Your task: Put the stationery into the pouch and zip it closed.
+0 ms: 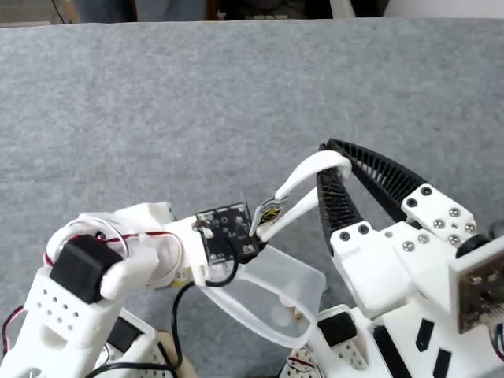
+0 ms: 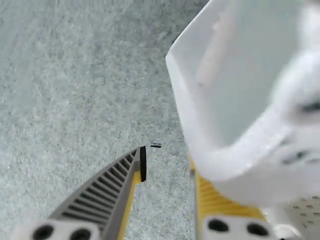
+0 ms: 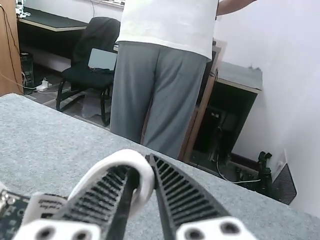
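High view — right gripper (image 1: 329,153) clamped on pouch's white loop, left gripper (image 2: 167,167) fingers apart. We judge mouth open, contents unclear — zipping remains.

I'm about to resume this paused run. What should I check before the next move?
1. The right gripper is shut on the white loop: ok.
2. The left gripper is open beside the pouch: ok.
3. All the stationery is inside the pouch: cannot tell.
4. The zip is still open for loading: cannot tell.
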Tool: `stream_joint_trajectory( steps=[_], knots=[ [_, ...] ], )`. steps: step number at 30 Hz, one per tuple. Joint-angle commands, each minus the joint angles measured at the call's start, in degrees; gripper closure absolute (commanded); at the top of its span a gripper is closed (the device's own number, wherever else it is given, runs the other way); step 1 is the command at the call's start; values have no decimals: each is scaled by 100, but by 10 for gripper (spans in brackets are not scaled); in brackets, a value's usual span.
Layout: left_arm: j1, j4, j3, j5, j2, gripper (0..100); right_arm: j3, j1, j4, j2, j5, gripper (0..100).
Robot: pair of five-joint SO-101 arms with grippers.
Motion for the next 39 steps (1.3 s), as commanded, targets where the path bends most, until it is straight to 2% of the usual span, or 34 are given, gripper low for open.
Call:
stream_joint_trajectory(
  steps=[1,5,9,11,23,29,33,39],
  knots=[
    [365,44,-22,70,-53,830,22,62,-114,4,9,986],
    [708,44,-22,70,-53,846,22,62,-97,-4,9,986],
    [1015,44,-22,44,-18,980,40,44,-97,-119,9,986],
    [1059,35,-22,62,-26,946,40,44,-97,-127,9,986],
    [1086,18,-154,70,-53,955,40,35,-97,-136,0,986],
    [1033,35,-892,1090,-53,756,48,-18,88,-119,0,986],
    [1218,44,-1191,1134,-53,794,48,-53,97,-119,0,986],
    [2018,44,-1235,1160,-62,827,48,-53,97,-110,0,986]
  ],
)
